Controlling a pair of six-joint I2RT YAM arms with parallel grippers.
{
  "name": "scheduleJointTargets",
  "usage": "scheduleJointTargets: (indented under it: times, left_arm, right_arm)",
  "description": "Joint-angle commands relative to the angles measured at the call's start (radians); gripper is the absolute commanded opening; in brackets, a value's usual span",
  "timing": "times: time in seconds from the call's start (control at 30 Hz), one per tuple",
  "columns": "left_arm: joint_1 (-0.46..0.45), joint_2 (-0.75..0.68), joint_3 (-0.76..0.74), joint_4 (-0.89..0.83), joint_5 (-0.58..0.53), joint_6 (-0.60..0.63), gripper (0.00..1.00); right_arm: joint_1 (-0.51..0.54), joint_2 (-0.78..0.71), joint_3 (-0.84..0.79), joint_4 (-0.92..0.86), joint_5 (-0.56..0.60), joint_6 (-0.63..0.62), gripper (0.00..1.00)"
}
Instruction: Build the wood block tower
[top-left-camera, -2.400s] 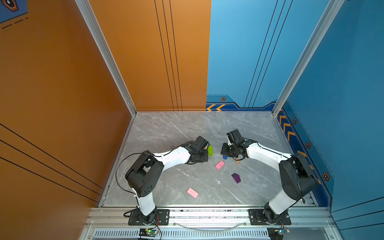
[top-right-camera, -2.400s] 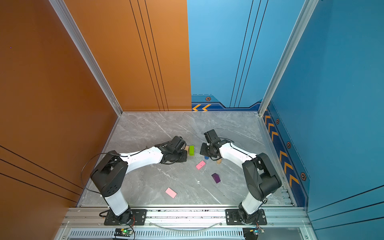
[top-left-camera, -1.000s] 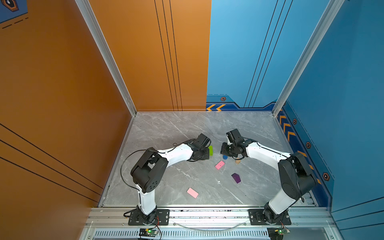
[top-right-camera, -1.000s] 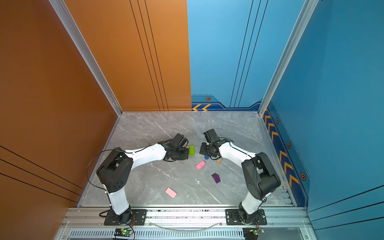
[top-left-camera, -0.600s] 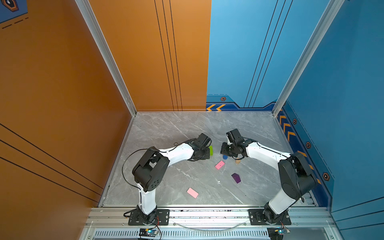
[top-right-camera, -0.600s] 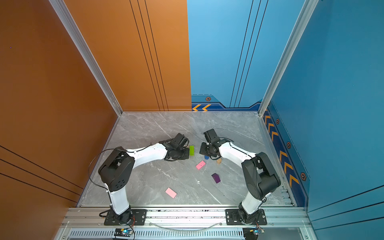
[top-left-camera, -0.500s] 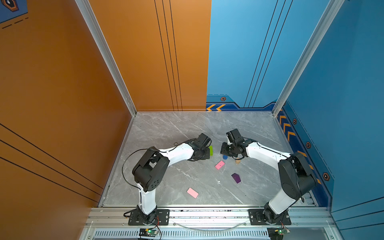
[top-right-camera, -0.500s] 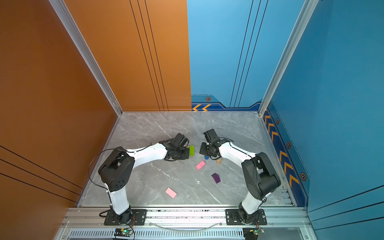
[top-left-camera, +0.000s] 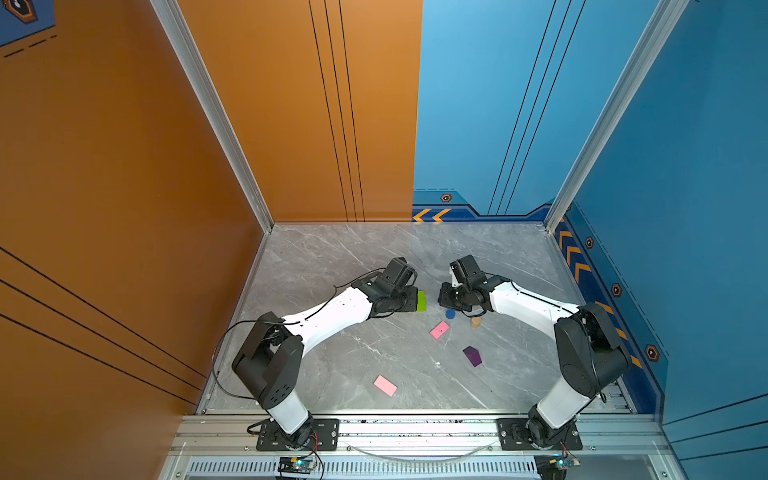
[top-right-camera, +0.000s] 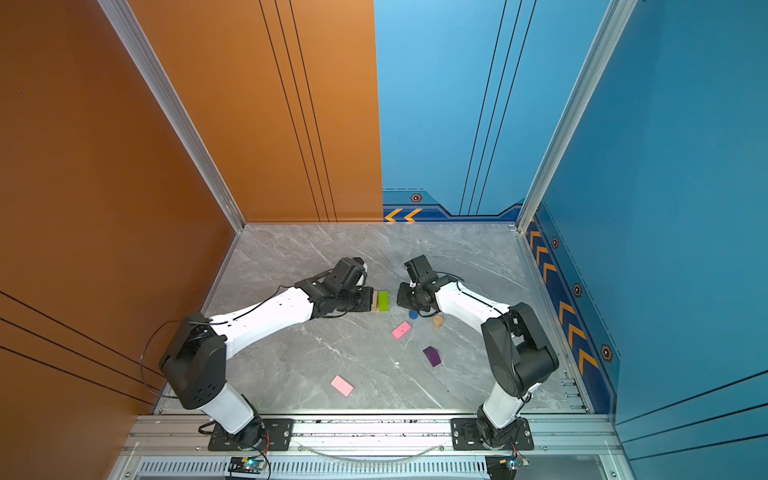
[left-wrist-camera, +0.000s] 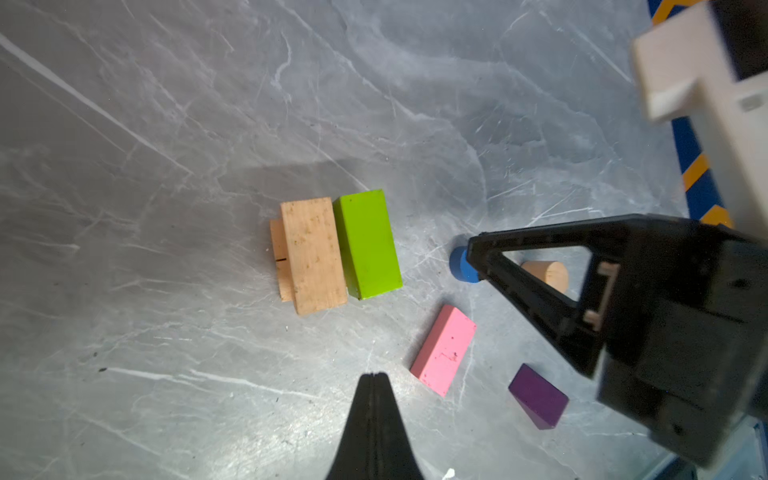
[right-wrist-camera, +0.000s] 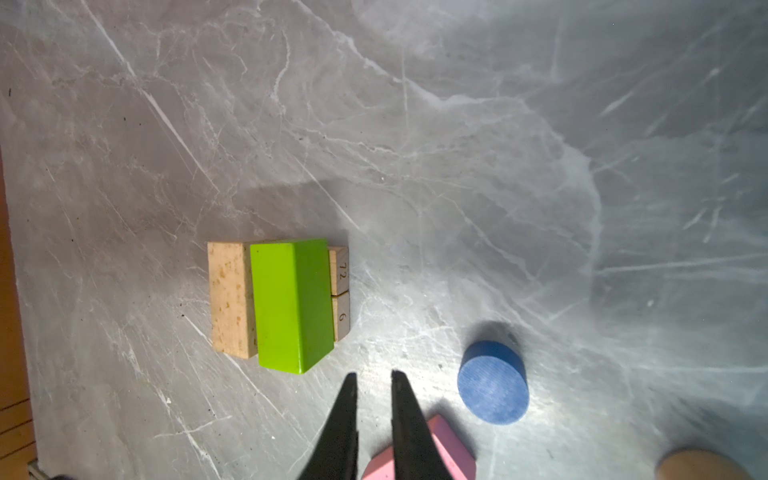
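- Where the two arms met near mid-table, I logged the wood block tower (top-right-camera: 382, 301) as a low stack. A tan bar (left-wrist-camera: 313, 255) and a lime-green bar (left-wrist-camera: 368, 243) lay flat with their long sides touching. They rested across two small tan blocks (right-wrist-camera: 340, 293), whose ends stuck out past the green edge.
- I found the left gripper (left-wrist-camera: 374, 376) with its fingers pressed together on nothing. It sat on the stack's tan side, and its wrist view showed a strip of marble between tips and bars.
- I found the right gripper (right-wrist-camera: 372, 374) with its fingers parted by a narrow slit and nothing between them. It stood on the green side, with marble showing between tips and bar.
- I noted the blue cylinder (right-wrist-camera: 493, 382) on its flat end, near the right gripper and apart from the stack.
- I noted the tan cylinder (top-left-camera: 476, 322) just beside the blue one, toward the right wall.
- I noted one pink slab (top-left-camera: 439, 330) lying flat and angled, near both cylinders on their front side.
- I noted the second pink slab (top-left-camera: 385, 385) lying flat and alone, close to the front rail (top-left-camera: 415, 419).
- I noted the purple peaked block (top-left-camera: 472, 356) in front of the cylinders, well apart from the stack.
- On the table (top-left-camera: 332, 257), open marble ran from the stack back to the rear wall (top-left-camera: 374, 124) and out to the left edge. Every loose piece lay in front of the stack, most toward the right.
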Motion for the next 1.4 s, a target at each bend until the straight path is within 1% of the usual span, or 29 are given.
scheduleJointTargets:
  times: [0.0, 0.03, 0.07, 0.13, 0.3, 0.5, 0.73, 0.83, 0.93, 1.0, 1.13, 1.37]
  left_arm:
    - [0.036, 0.002, -0.015, -0.056, -0.029, 0.025, 0.08]
    - [0.052, 0.013, -0.011, -0.057, -0.022, 0.026, 0.13]
    - [0.067, 0.025, -0.007, -0.058, -0.016, 0.028, 0.15]
    - [0.088, 0.054, 0.002, -0.055, 0.001, 0.03, 0.18]
    - [0.119, 0.12, 0.039, -0.052, 0.029, 0.038, 0.18]
    - [0.132, 0.169, 0.065, -0.011, 0.079, 0.033, 0.21]
    - [0.132, 0.192, 0.072, 0.011, 0.09, 0.025, 0.26]
    - [0.133, 0.204, 0.076, 0.014, 0.09, 0.023, 0.29]
    - [0.134, 0.216, 0.081, 0.023, 0.097, 0.021, 0.31]
    - [0.134, 0.223, 0.087, 0.027, 0.103, 0.018, 0.32]
    - [0.133, 0.238, 0.097, 0.029, 0.118, 0.017, 0.31]
    - [0.133, 0.259, 0.106, 0.035, 0.127, 0.013, 0.3]
  right_arm:
    - [0.005, 0.023, 0.025, 0.031, -0.04, 0.005, 0.31]
    - [0.006, 0.029, 0.027, 0.039, -0.05, 0.007, 0.34]
    - [0.007, 0.036, 0.029, 0.043, -0.054, 0.009, 0.36]
    - [0.01, 0.047, 0.035, 0.052, -0.061, 0.012, 0.37]
    - [0.019, 0.065, 0.041, 0.09, -0.094, 0.026, 0.34]
    - [0.022, 0.089, 0.049, 0.111, -0.114, 0.04, 0.33]
    - [0.028, 0.111, 0.064, 0.121, -0.12, 0.045, 0.34]
    - [0.03, 0.121, 0.07, 0.126, -0.131, 0.046, 0.4]
    - [0.033, 0.125, 0.076, 0.133, -0.134, 0.048, 0.4]
    - [0.034, 0.129, 0.079, 0.134, -0.135, 0.048, 0.4]
    - [0.034, 0.136, 0.086, 0.134, -0.139, 0.048, 0.36]
    - [0.036, 0.155, 0.096, 0.138, -0.149, 0.052, 0.35]
